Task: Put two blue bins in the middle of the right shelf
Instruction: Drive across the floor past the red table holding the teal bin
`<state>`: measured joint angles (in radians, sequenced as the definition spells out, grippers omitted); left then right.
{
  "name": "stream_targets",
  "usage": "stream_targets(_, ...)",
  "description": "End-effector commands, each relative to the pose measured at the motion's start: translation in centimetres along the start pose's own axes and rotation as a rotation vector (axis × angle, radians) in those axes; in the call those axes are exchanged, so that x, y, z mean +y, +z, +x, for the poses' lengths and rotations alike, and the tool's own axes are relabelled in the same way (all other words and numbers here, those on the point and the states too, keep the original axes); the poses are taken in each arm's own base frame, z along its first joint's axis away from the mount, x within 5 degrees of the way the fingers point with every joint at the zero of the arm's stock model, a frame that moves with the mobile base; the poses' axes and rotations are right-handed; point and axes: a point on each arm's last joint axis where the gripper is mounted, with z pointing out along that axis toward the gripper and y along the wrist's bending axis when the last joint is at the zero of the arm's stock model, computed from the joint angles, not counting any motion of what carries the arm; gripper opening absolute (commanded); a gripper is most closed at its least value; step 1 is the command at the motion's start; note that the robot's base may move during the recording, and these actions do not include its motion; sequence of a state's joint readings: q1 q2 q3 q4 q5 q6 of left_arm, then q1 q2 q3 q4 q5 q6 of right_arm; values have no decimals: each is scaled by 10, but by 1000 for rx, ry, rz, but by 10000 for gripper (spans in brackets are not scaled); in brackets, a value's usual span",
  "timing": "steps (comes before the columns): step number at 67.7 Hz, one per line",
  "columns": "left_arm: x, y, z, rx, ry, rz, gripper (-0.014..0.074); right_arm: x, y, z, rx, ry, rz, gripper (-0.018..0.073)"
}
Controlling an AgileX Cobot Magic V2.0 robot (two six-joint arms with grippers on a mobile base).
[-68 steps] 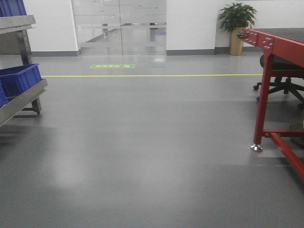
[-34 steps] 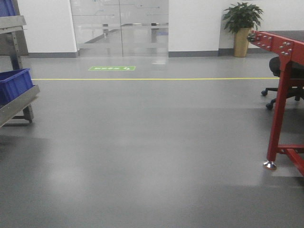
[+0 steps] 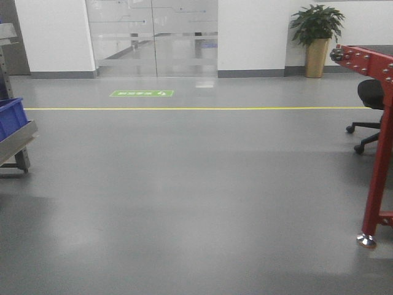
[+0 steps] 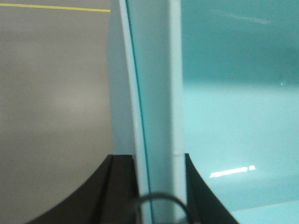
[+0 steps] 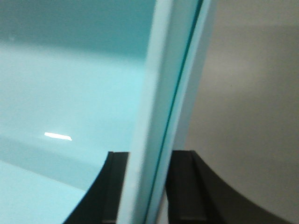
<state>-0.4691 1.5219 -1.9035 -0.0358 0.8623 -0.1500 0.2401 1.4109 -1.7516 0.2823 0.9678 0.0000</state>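
A pale sky-blue bin's thick rim [image 4: 154, 93] runs up the middle of the left wrist view, its smooth inside [image 4: 233, 116] to the right. My left gripper [image 4: 156, 186] is shut on that rim, one dark finger [image 4: 122, 186] outside and the other inside. The opposite rim [image 5: 163, 116] shows in the right wrist view, with my right gripper [image 5: 149, 186] shut on it and the bin's inside [image 5: 70, 93] to the left. A thin dark seam along each rim looks like two nested rims. The bins are lifted off the grey floor. The right shelf is out of view.
A metal rack [image 3: 17, 141] holding a dark blue crate [image 3: 9, 117] stands at the left edge. A red table frame [image 3: 376, 141] stands at the right, with a black office chair [image 3: 371, 98] behind it. Ahead lie a yellow floor line [image 3: 184, 109], glass doors [image 3: 153, 37] and a potted plant [image 3: 317, 31].
The front view has advanced: the rack has slid out to the left, the red frame has moved right and closer, and the yellow line sits lower.
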Motion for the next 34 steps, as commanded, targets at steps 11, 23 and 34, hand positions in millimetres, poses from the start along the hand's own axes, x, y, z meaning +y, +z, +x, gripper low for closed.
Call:
stream_targets(11,-9,-16,-19,-166,-47,77,-111,7,-9,-9,-89,-16,-41,-154)
stream_targets(23,-9,-17,-20,-183,-46,78,-111,7,-9,-9,-92,-16,-41,-154)
stream_targets(34,-8,-17,-20,-183,-44,77,-111,7,-9,-11,-109,-15,-40,-154)
